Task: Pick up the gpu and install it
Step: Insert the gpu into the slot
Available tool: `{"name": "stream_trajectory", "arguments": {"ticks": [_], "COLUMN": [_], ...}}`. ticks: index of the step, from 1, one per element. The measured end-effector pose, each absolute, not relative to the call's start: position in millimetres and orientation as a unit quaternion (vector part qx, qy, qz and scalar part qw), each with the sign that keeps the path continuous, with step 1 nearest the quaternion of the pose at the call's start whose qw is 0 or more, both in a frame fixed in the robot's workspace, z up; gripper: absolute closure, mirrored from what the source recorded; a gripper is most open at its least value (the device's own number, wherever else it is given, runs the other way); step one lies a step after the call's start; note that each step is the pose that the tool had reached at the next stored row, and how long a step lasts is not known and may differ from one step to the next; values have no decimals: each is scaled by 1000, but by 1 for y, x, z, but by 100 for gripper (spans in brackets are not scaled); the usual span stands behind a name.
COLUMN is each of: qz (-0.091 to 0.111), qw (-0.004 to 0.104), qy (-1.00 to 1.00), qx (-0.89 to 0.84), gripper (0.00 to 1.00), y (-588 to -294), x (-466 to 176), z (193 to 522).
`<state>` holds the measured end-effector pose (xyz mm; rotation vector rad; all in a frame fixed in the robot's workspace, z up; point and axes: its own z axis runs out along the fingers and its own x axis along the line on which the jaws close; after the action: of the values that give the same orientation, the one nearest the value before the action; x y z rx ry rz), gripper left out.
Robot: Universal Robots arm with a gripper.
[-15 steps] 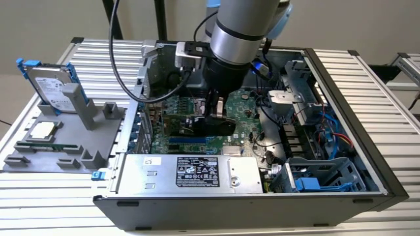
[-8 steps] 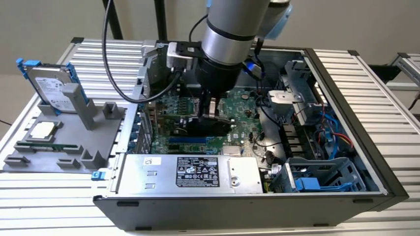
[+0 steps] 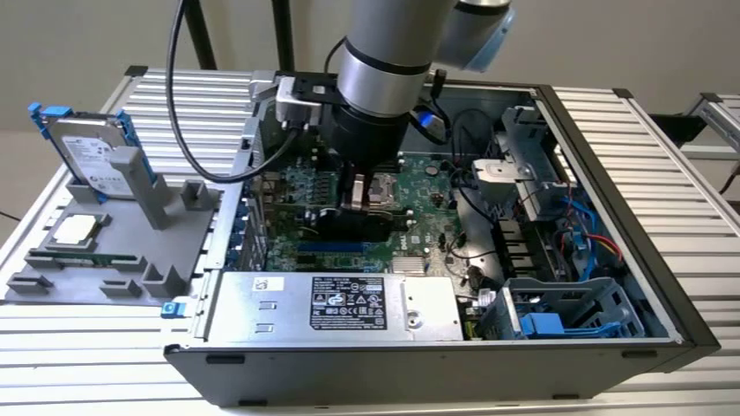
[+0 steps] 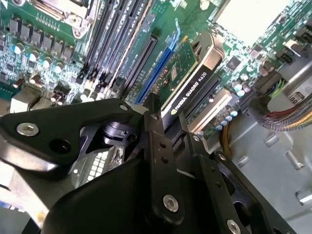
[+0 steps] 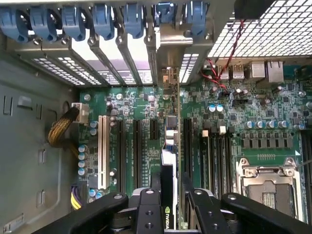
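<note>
Exterior view: looks down on an open computer case (image 3: pixel 613 147) lying on a slatted worktop (image 3: pixel 104 347), with the robot arm (image 3: pixel 387 69) reaching in from twelve o'clock. Shows the gpu (image 3: pixel 347 227) only as a dark block under the arm's tip, over the middle of the motherboard (image 3: pixel 428 195). Takes in what neither wrist view does:
- inside the case, a silver power supply (image 3: pixel 335 303) at six o'clock and a drive cage (image 3: pixel 555 316) with blue parts at five o'clock;
- outside it, at nine o'clock, a grey parts holder (image 3: pixel 151 277).

Holder contents: a hard drive (image 3: pixel 93 156) with blue rails standing upright in a slot, a square processor chip (image 3: pixel 75 230) lying flat, and just beside that a narrow green memory stick (image 3: pixel 69 257).

First wrist view: looks straight down the card. Shows the jaws closed on the gpu (image 5: pixel 168 195), black fingers (image 5: pixel 148 209) pressing either face, and the card held edge-on above the rows of expansion slots (image 5: pixel 136 146). Adds blue retention clips (image 5: pixel 105 19) along the rear wall, a bundle of yellow wires (image 5: pixel 61 129), and the bare processor socket (image 5: pixel 265 183).

Second wrist view: looks along the card from the side. Shows the gpu (image 4: pixel 187 83) with green board and black cooler, low over the slots; cannot tell whether seated. Adds the memory slots (image 4: pixel 112 34) nearby.
</note>
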<state>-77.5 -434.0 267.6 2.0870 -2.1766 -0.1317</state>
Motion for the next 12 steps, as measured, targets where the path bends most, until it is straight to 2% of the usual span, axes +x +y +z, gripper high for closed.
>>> {"name": "stream_trajectory", "arguments": {"ticks": [12], "qz": [-41], "qw": [63], "qy": [-724], "qx": [686], "gripper": [100], "y": [-434], "x": [-81], "z": [262]}}
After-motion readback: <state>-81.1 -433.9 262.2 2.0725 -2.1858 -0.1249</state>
